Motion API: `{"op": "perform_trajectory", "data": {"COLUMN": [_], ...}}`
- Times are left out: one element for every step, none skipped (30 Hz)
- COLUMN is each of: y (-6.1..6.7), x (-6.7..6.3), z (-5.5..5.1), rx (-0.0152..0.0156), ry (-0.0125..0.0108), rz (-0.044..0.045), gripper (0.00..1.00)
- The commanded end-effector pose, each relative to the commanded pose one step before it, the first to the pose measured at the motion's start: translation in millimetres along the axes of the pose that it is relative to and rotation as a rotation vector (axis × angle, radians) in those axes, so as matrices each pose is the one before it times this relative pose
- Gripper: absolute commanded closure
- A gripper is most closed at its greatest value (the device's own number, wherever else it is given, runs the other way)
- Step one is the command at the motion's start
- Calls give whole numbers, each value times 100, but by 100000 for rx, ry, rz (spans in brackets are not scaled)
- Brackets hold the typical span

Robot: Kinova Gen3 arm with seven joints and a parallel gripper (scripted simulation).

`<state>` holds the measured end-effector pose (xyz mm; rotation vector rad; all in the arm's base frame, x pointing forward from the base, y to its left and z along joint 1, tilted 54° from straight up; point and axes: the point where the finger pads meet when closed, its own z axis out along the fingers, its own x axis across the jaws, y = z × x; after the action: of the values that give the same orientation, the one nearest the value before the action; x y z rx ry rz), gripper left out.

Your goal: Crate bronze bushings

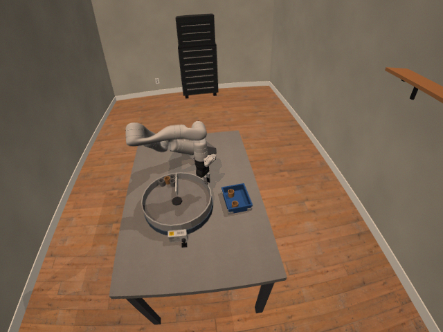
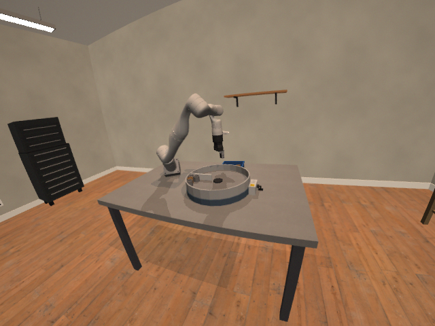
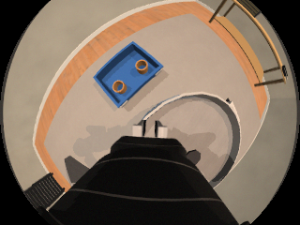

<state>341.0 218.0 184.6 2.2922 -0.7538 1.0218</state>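
The turning table [image 1: 176, 203] is a grey ring-walled disc with a black hub. One bronze bushing [image 1: 167, 179] stands at its far left rim between two steel bushings [image 1: 160, 182] [image 1: 172, 180]. The blue crate [image 1: 236, 197] to the right holds two bronze bushings [image 1: 230, 193] [image 1: 234, 203]; they also show in the wrist view [image 3: 142, 66] [image 3: 118, 86]. My gripper [image 1: 206, 177] hangs pointing down above the table's far right rim, between the rim and the crate. In the wrist view its fingers stand a little apart with nothing between them.
A white divider bar [image 1: 176, 184] runs from the hub toward the far rim. A small control box [image 1: 177, 234] sits at the turning table's near edge. The arm's base [image 2: 171, 167] stands at the middle of the table's far end. A black drawer cabinet [image 1: 197, 55] is against the back wall.
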Motion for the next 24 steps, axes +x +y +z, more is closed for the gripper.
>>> {"op": "perform_trajectory", "data": {"y": [317, 0, 0, 0, 0, 0, 0, 0, 0, 1097, 1107, 1112, 1117, 1121, 0, 0, 0, 0, 0, 0, 0, 0, 0, 0], "x": [752, 0, 0, 0, 0, 0, 0, 0, 0, 197, 211, 178, 145, 112, 0, 0, 0, 0, 0, 0, 0, 0, 0, 0], "z": [-345, 0, 0, 0, 0, 0, 0, 0, 0, 98, 67, 67, 67, 67, 0, 0, 0, 0, 0, 0, 0, 0, 0, 0], "rx": [1199, 0, 0, 0, 0, 0, 0, 0, 0, -89, 1, 1, 1, 1, 0, 0, 0, 0, 0, 0, 0, 0, 0, 0], "ry": [-347, 0, 0, 0, 0, 0, 0, 0, 0, 53, 0, 0, 0, 0, 0, 0, 0, 0, 0, 0, 0, 0, 0, 0], "rz": [1218, 0, 0, 0, 0, 0, 0, 0, 0, -3072, -2946, -2946, -2946, -2946, 0, 0, 0, 0, 0, 0, 0, 0, 0, 0], "gripper": [55, 55, 55, 55, 55, 55, 55, 55, 55, 55, 55, 55, 55, 55, 55, 55, 55, 55, 55, 55, 55, 55, 55, 55]}}
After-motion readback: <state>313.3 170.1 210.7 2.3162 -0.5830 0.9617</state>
